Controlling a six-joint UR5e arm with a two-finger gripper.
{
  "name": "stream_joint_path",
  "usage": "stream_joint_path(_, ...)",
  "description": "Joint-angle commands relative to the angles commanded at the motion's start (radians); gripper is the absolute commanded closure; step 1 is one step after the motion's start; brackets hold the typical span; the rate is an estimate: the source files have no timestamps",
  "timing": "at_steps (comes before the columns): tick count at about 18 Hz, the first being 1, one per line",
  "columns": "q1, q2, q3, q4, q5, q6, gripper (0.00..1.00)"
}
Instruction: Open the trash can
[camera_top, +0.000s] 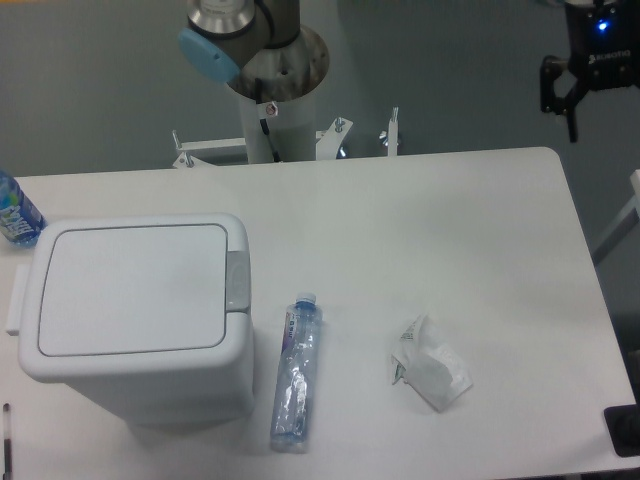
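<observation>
white table carries the trash can, lid shut, long axis left-right, grey tab facing right; jaws hang released, well apart at far upper right.

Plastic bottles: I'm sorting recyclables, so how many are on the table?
2. One clear bottle lies flat just right of the trash can. One blue-labelled bottle sits at the left edge, cut off by the frame.

I see the trash can at the worktop's left edge, bottle just right, paper wad further right.
</observation>
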Motion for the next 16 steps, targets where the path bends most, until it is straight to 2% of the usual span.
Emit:
stream_joint_path(6,0.002,-0.011,0.018,-0.002,-0.002,0.003,0.0)
stream_joint_path(16,-0.009,-0.003,-0.008,-0.012,-0.002,0.002,0.0)
